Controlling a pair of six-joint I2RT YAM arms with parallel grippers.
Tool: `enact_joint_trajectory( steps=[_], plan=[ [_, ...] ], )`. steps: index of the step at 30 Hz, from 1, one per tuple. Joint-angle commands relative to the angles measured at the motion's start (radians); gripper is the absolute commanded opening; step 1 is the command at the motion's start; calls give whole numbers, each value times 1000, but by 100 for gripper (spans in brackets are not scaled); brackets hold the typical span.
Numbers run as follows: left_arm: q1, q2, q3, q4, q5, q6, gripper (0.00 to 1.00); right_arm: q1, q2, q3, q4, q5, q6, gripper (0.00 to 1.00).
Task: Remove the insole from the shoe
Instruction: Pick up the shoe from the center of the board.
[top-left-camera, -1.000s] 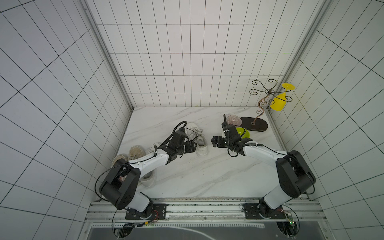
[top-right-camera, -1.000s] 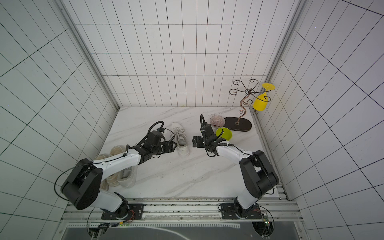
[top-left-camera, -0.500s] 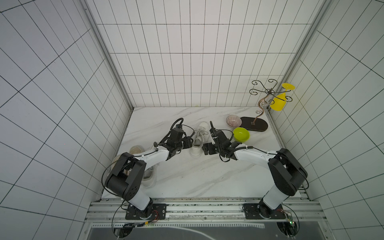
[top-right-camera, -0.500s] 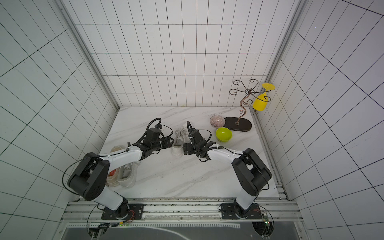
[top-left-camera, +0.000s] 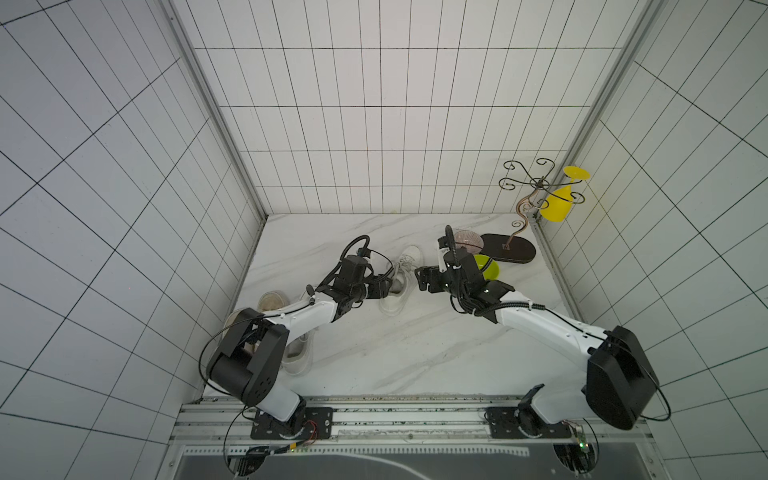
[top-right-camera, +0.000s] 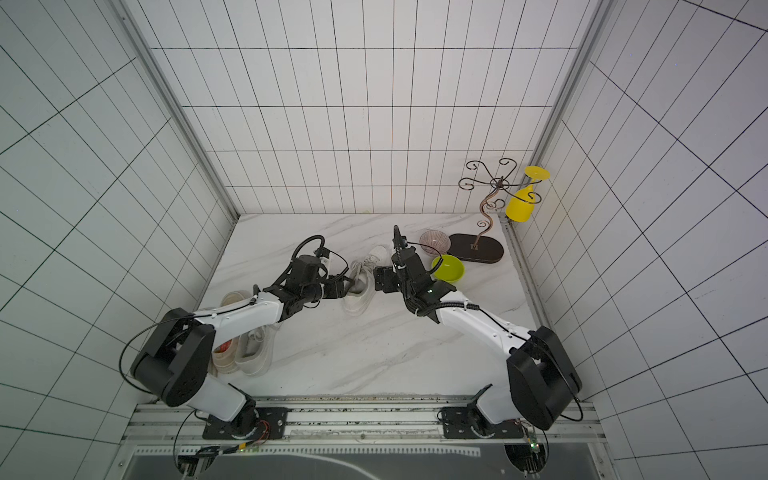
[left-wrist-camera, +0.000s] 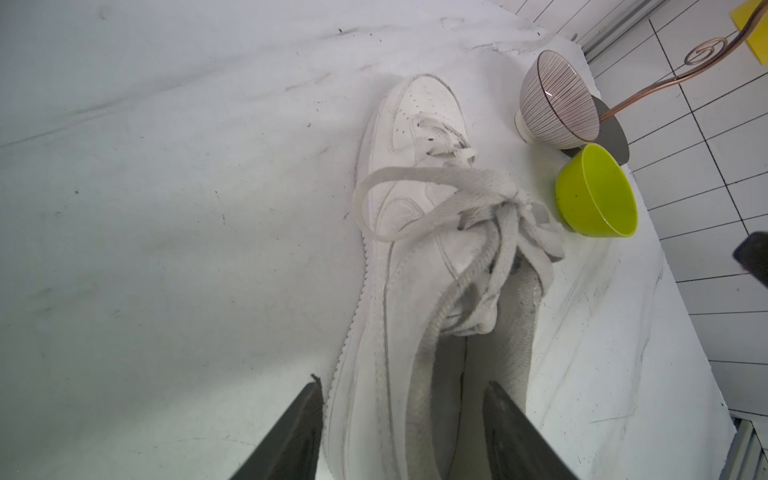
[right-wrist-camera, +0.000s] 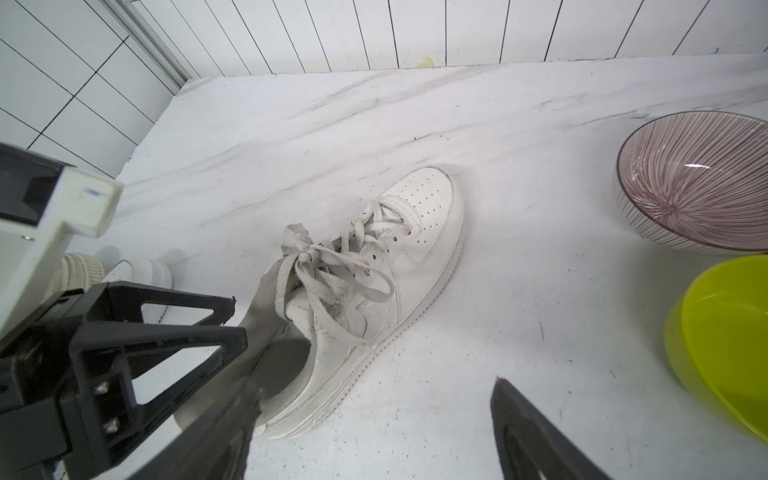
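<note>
Worktop (top-left-camera: 395, 345): white marbled slab enclosed by tiled walls (top-left-camera: 374, 124). Striped bowl (top-left-camera: 469, 239) and lime-green bowl (top-left-camera: 491, 269) stand close together near the far right corner, just beside the dark oval base of a scrolled wire stand (top-left-camera: 510, 249). A yellow goblet (top-left-camera: 557, 205) hangs inverted from it. Spare pale shoes (top-right-camera: 249, 353) lie at the left edge.
</note>
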Motion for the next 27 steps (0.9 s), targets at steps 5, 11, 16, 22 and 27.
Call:
enact_joint_trajectory(
  steps=[5, 11, 16, 22, 27],
  plan=[
    [-6, 93, 56, -30, 49, 42, 50, -2, -19, -11, -8, -8, 14, 86],
    [-43, 127, 99, -78, 8, 75, 32, 0, 4, -4, 13, -90, 49, 77],
    [-90, 126, 116, -88, -30, 95, 27, 11, 37, 13, 38, -180, 78, 65],
    [-107, 119, 112, -68, -30, 87, 26, 23, 72, 30, 71, -224, 117, 58],
    [-112, 124, 113, -57, -13, 69, 26, 20, 119, 50, 78, -209, 202, 53]
  ],
)
